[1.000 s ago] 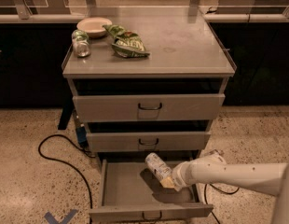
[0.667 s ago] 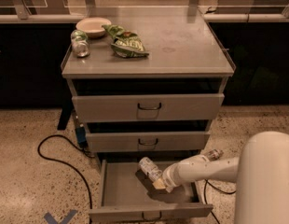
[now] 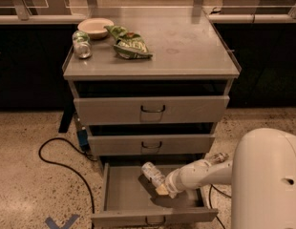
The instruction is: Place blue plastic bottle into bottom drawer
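The blue plastic bottle (image 3: pixel 153 172) is a clear pale bottle with a white cap. It lies tilted inside the open bottom drawer (image 3: pixel 120 194), cap end toward the back left. My gripper (image 3: pixel 162 187) reaches in from the right on a white arm and is shut on the bottle's lower end, low over the tray floor. The drawer is pulled out, with its dark wire handle (image 3: pixel 155 220) at the front edge.
Two grey drawers (image 3: pixel 153 109) above are slightly open. On the cabinet top lie a shiny can (image 3: pixel 81 44), a white bowl (image 3: pixel 95 26) and a green chip bag (image 3: pixel 129 43). A black cable (image 3: pixel 57 157) loops on the floor at left. The robot's white body (image 3: pixel 267 180) fills the lower right.
The arm and bottle have moved left and deeper into the bottom drawer, and the robot's white body has come into view at the right.
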`<state>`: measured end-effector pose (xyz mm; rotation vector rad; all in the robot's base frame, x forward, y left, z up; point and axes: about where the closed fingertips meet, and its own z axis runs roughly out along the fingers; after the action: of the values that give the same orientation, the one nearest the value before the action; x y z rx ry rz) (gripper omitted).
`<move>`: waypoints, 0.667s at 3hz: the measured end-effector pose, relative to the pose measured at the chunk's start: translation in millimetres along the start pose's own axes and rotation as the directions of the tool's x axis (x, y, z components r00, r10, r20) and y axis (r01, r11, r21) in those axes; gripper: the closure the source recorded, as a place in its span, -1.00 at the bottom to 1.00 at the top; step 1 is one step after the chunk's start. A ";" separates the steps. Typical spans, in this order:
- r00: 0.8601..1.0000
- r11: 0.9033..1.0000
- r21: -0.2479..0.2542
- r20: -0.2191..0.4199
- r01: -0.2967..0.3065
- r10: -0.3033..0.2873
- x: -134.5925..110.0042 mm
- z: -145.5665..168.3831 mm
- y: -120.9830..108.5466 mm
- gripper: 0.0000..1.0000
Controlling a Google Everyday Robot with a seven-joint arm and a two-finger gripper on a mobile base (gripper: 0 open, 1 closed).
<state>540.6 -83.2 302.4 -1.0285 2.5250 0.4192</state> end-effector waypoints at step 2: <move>0.999 0.998 0.052 -0.011 -0.040 0.041 8.7 96.5 -6.5 1.00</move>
<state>561.9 -53.5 212.4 -0.9647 2.5570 0.3588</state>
